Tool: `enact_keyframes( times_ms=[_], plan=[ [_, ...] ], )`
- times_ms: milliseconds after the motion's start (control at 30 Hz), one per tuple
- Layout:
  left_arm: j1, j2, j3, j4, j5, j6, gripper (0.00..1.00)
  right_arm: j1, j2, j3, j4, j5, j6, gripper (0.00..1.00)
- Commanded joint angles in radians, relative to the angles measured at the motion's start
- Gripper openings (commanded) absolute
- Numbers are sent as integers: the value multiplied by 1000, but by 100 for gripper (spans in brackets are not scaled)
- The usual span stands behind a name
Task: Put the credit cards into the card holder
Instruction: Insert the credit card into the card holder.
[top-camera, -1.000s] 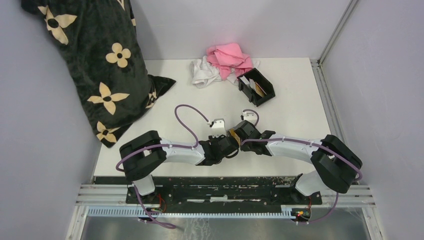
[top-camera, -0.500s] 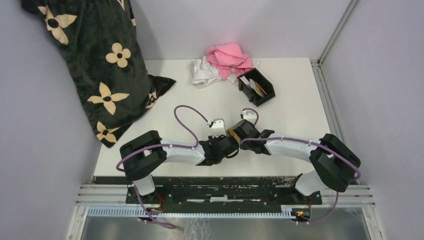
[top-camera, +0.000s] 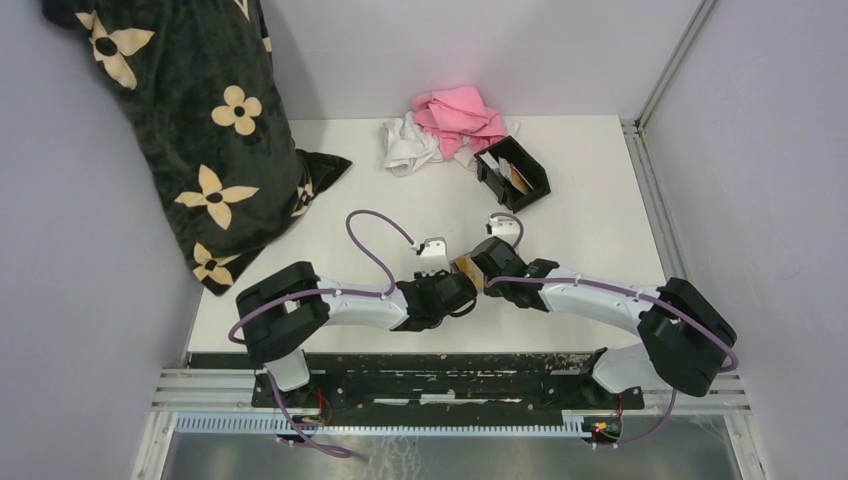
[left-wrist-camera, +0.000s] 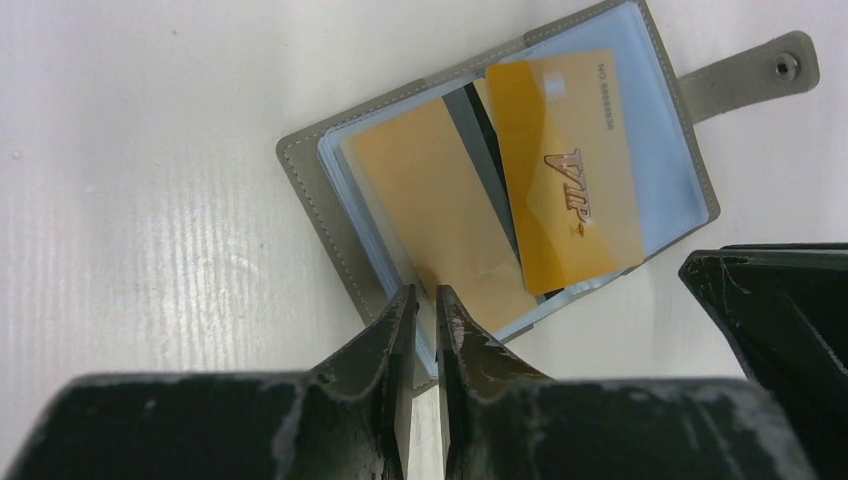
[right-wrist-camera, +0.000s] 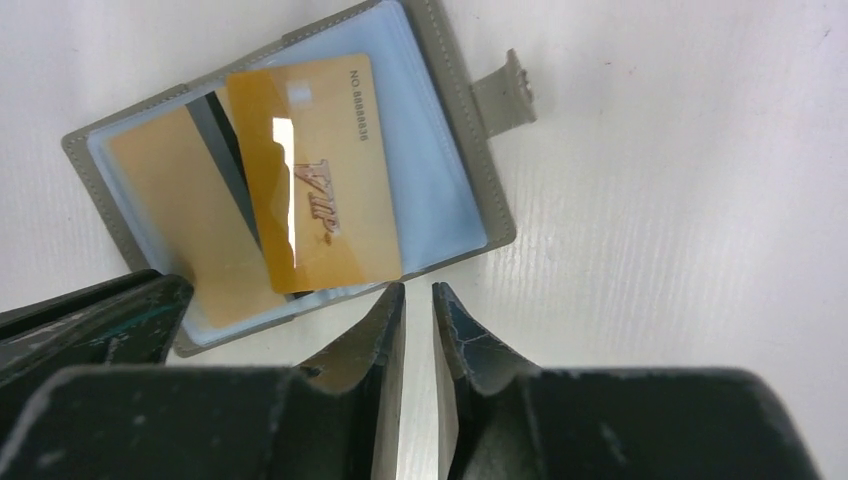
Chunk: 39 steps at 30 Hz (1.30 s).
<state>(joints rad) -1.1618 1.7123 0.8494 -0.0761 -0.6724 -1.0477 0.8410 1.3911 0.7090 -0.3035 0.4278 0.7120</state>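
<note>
A grey folding wallet (left-wrist-camera: 310, 180) (right-wrist-camera: 470, 110) lies open on the white table, seen small in the top view (top-camera: 466, 268). A gold credit card (left-wrist-camera: 565, 170) (right-wrist-camera: 315, 170) marked VIP lies loose on its blue sleeves. A tan card (left-wrist-camera: 430, 190) sits in a sleeve beside it. My left gripper (left-wrist-camera: 427, 295) is almost closed, its tips on the wallet's near edge with nothing pinched. My right gripper (right-wrist-camera: 418, 292) stands slightly open just off the wallet's edge, empty. The black card holder (top-camera: 513, 173) stands far back with cards in it.
A pink cloth (top-camera: 455, 112) and a white cloth (top-camera: 405, 145) lie behind the card holder. A black flowered pillow (top-camera: 190, 120) leans at the back left. Walls close in the table on three sides.
My right arm has shifted slightly to the right and its jaws have eased apart. The left arm has stayed where it was.
</note>
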Motion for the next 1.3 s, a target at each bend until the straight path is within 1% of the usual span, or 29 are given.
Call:
enact_keyframes(
  times_ms=[0, 267, 500, 800, 1267],
  plan=[
    [5, -63, 4, -69, -43, -7, 22, -18, -18, 47, -12, 39, -19, 23],
    [5, -106, 31, -68, -60, 30, 26, -91, 0, 49, 15, -3, -42, 25],
    [6, -64, 86, -37, -39, 86, 27, -126, 45, 55, 41, -45, -55, 25],
    [16, 2, 119, -1, 7, 109, 23, -160, 87, 50, 79, -76, -63, 24],
    [39, 37, 113, 42, 54, 97, 15, -180, 122, 42, 102, -106, -62, 24]
  ],
)
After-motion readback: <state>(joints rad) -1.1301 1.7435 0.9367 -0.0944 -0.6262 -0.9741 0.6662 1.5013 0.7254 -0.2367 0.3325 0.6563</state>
